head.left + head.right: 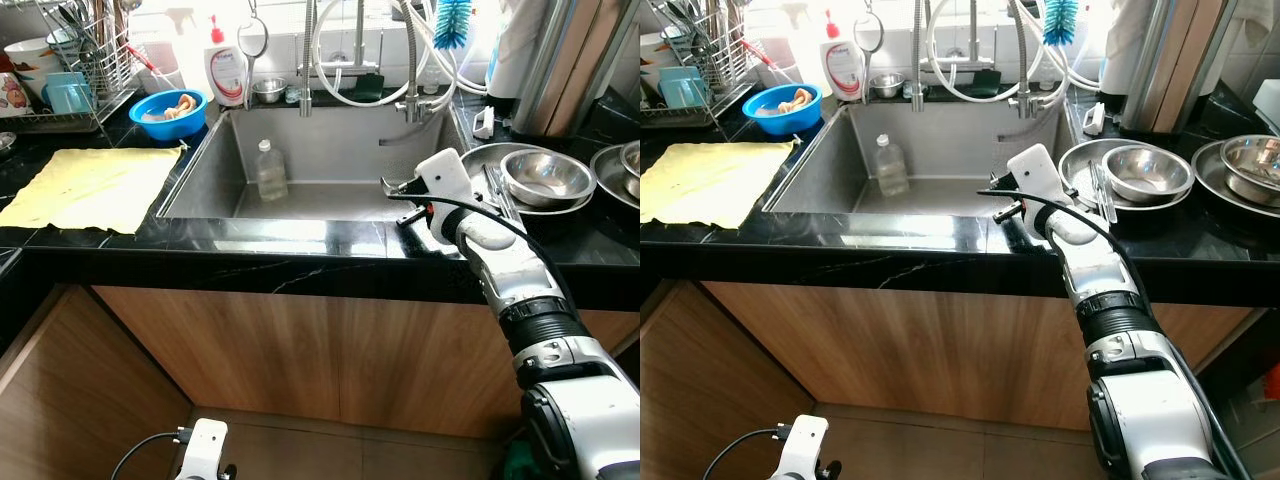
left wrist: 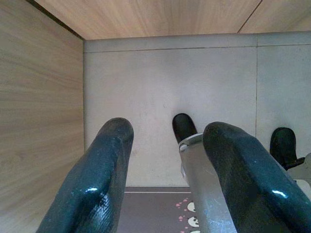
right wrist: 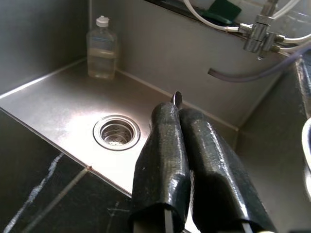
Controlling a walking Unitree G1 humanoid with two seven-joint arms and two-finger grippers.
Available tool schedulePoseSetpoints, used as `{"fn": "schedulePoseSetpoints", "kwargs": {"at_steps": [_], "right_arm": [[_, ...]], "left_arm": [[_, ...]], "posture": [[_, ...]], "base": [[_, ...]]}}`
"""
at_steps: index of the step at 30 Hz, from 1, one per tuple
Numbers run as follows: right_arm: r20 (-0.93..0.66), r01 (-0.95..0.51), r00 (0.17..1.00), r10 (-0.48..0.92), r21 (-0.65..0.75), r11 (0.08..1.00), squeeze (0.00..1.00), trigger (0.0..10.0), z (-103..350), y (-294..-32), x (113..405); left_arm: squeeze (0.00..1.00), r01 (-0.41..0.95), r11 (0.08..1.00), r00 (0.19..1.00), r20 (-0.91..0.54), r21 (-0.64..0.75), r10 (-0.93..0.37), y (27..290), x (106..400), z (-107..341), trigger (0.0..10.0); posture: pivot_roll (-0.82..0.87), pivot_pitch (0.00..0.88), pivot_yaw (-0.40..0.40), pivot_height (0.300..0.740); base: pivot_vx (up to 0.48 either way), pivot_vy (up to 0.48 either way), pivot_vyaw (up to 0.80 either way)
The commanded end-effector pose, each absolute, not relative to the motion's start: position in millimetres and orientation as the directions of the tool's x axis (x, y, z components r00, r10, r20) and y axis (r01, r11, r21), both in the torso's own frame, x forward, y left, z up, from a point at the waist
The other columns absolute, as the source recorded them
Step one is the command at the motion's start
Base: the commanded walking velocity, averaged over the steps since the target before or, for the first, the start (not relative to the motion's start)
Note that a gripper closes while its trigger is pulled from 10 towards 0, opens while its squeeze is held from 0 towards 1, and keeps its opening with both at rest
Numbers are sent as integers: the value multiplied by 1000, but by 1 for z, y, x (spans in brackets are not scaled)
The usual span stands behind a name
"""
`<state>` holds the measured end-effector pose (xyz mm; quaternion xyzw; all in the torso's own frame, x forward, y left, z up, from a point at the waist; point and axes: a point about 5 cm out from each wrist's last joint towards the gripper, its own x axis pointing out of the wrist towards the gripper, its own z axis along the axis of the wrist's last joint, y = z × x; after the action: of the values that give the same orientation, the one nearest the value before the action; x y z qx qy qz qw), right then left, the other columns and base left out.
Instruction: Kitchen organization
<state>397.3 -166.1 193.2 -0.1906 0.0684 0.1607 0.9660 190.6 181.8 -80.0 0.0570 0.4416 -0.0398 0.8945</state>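
Observation:
My right gripper [image 3: 177, 112] is shut on a thin metal utensil [image 3: 176, 98], whose small rounded end sticks out past the fingertips. It hovers over the right front corner of the steel sink [image 1: 330, 200], by the black counter edge [image 1: 300, 245]. A clear plastic bottle [image 1: 270, 170] with a white cap stands upright in the sink near its left wall, and the drain [image 3: 116, 132] lies between the bottle and my gripper. Nested steel bowls [image 1: 545, 177] sit on the counter just right of my right gripper [image 1: 392, 190]. My left gripper [image 2: 167, 130] hangs open well above the floor.
A yellow cloth [image 1: 90, 185] lies flat on the counter left of the sink, with a blue bowl [image 1: 168, 112] and a dish rack [image 1: 80, 60] behind it. A soap bottle [image 1: 227, 70], a small steel cup [image 1: 268, 90], taps and hoses [image 1: 350, 60] line the sink's back. Wooden cabinet fronts [image 1: 300, 350] stand below.

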Motion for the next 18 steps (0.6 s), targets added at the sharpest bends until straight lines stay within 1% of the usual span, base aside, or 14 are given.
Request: {"fn": "schedulePoseSetpoints", "kwargs": {"at_steps": [1, 5, 8, 9, 10, 14, 15, 16, 17, 18], "right_arm": [[-178, -340, 939, 295, -349, 873, 0, 10000, 195, -162, 398], [-186, -341, 938, 292, -363, 867, 0, 10000, 192, -161, 397], [-179, -319, 946, 271, -355, 879, 0, 10000, 190, -164, 397], [-174, -301, 951, 255, -341, 890, 608, 10000, 190, -166, 398], [-173, -297, 952, 251, -338, 893, 1000, 10000, 190, -167, 398], [-178, -292, 953, 243, -347, 891, 1000, 10000, 188, -167, 398], [-178, -292, 953, 243, -349, 890, 792, 10000, 188, -167, 398], [-178, -293, 953, 244, -350, 890, 192, 10000, 188, -167, 398], [-178, -294, 953, 245, -351, 889, 192, 10000, 188, -166, 397], [-172, -291, 955, 243, -361, 886, 0, 10000, 188, -166, 397]], "left_arm": [[0, 132, 988, 593, -805, 85, -10, 187, 185, -82, 10000], [0, 130, 988, 595, -804, 88, -7, 189, 185, -82, 10000], [0, 124, 988, 596, -803, 89, -2, 190, 186, -82, 10000], [0, 121, 989, 596, -803, 88, -1, 190, 185, -82, 10000], [0, 120, 989, 596, -803, 88, 0, 190, 185, -82, 10000], [0, 117, 989, 591, -807, 88, 2, 191, 184, -82, 10000], [0, 117, 989, 591, -807, 88, 2, 191, 183, -82, 10000], [0, 117, 989, 590, -807, 88, 2, 192, 183, -83, 10000], [0, 116, 989, 590, -807, 88, 3, 192, 183, -83, 10000], [0, 116, 989, 591, -807, 88, 3, 192, 183, -83, 10000]], "posture": [[-165, 0, 89, 740], [-162, 0, 93, 740], [-155, 0, 90, 740], [-152, 0, 90, 740], [-152, 0, 90, 740], [-152, 0, 93, 740], [-152, 0, 93, 740], [-150, 0, 94, 740], [-150, 0, 94, 740], [-152, 0, 96, 740]], "base": [[0, 0, 0], [0, 0, 0], [0, 0, 0], [0, 0, 0], [0, 0, 0], [0, 0, 0], [0, 0, 0], [0, 0, 0], [0, 0, 0], [0, 0, 0]]}}
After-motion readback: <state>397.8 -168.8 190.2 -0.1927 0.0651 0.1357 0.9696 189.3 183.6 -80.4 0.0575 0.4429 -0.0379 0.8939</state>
